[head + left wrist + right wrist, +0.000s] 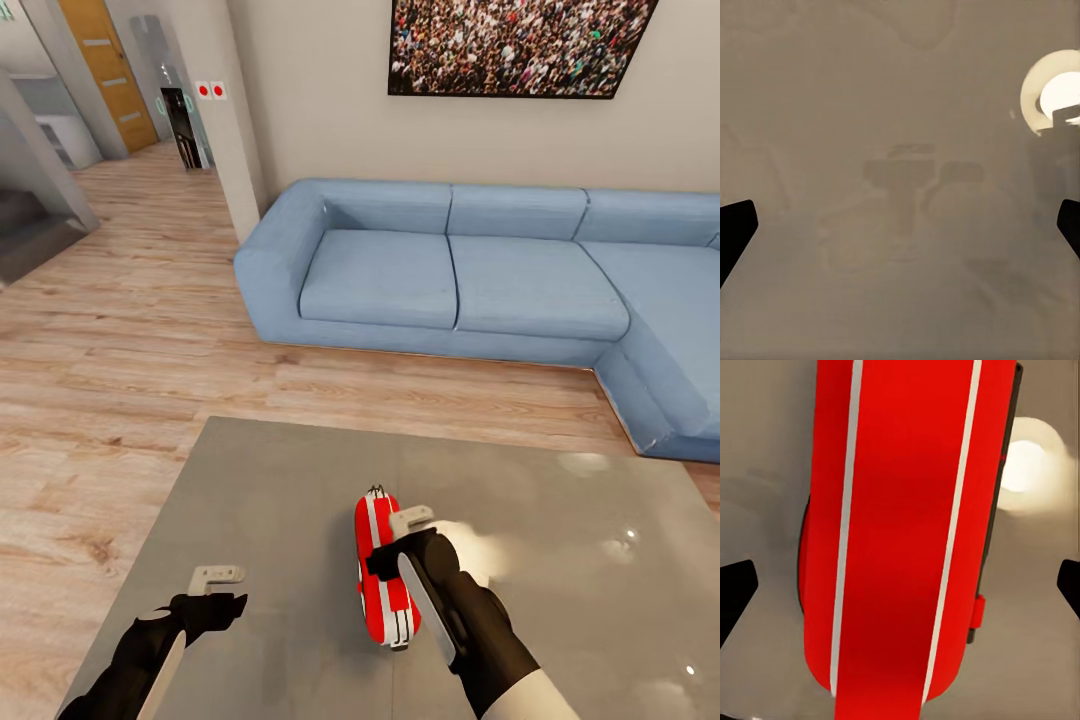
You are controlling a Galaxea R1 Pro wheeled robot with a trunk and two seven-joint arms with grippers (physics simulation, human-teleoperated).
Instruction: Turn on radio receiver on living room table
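The red radio receiver [383, 585] with white stripes lies on the glossy grey table [270, 500], its long side pointing away from me. My right gripper [400, 548] hangs directly above its middle, open. In the right wrist view the radio receiver [900, 525] sits between the two black fingertips [735, 592], which stand wide apart and clear of it. My left gripper [215, 590] hovers open over bare tabletop to the radio's left. The left wrist view shows the reflective table [900, 247] between the spread fingertips [735, 225].
A blue L-shaped sofa [450, 270] stands beyond the table, wrapping round on the right. A crowd picture [510, 45] hangs above it. Light wood floor [120, 350] runs left toward a hallway with a wooden door [105, 60]. A lamp's reflection [1024, 465] glows on the tabletop.
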